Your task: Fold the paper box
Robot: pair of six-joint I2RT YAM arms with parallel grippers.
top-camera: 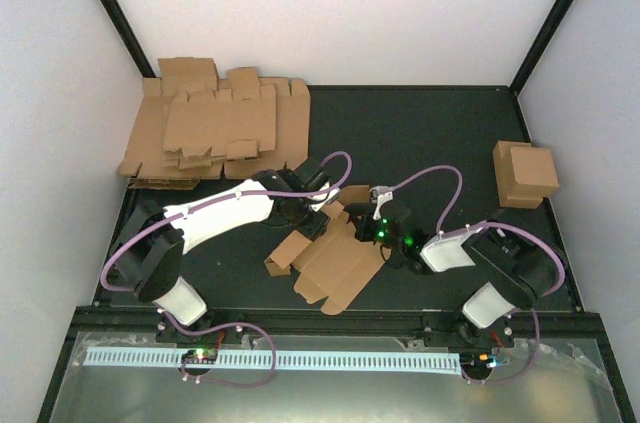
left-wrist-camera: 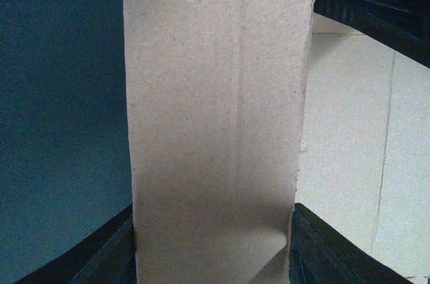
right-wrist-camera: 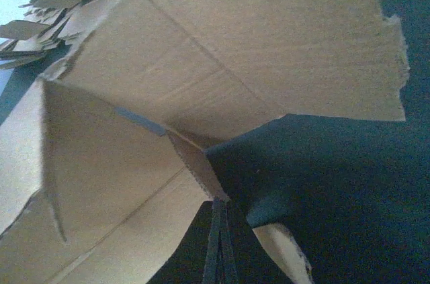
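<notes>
Resting centrally on the dark tabletop point(top-camera: 450, 143), the brown die-cut cardboard paper box point(top-camera: 345, 263) lies half-open; left end effector point(left-wrist-camera: 213, 250) grips its upright panel widthwise, right end effector point(right-wrist-camera: 218, 237) is closed at a flap corner. Uneven pulling could tear that corner.

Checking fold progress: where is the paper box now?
Top view: the paper box lies part-open at centre front, between the left arm and right arm, nearer than the pile of flat blanks.

A box point(top-camera: 340, 265) is met at its far edge by the left end effector point(top-camera: 316, 221) and right end effector point(top-camera: 372, 231); blanks point(top-camera: 215, 133) are piled beyond it, leftward.
</notes>
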